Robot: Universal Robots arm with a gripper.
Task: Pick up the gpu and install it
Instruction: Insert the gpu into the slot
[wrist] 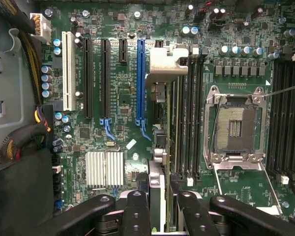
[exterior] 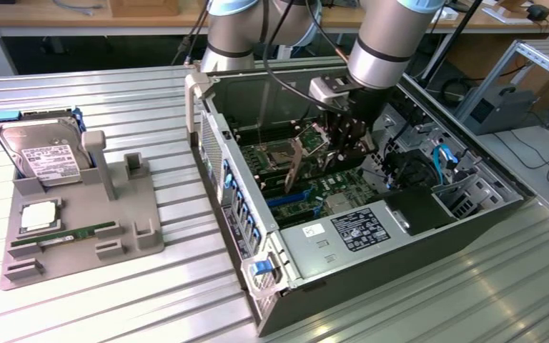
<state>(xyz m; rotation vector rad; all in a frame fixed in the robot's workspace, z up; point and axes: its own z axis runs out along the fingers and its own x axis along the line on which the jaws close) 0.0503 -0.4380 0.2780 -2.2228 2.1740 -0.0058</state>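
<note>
My gripper hangs inside the open computer case, above the motherboard. It is shut on the gpu, a thin dark card held upright. In the wrist view the gpu appears edge-on between the black fingers, with its silver bracket at the far end from my gripper. The card hovers above the board, just beside the long blue slot and parallel to it, on the side toward the CPU socket. It does not sit in any slot.
Next to the card lie black memory slots and the open CPU socket. A white slot, black slots and a heatsink lie beyond the blue slot. A grey fixture outside the case holds a hard drive and a RAM stick.
</note>
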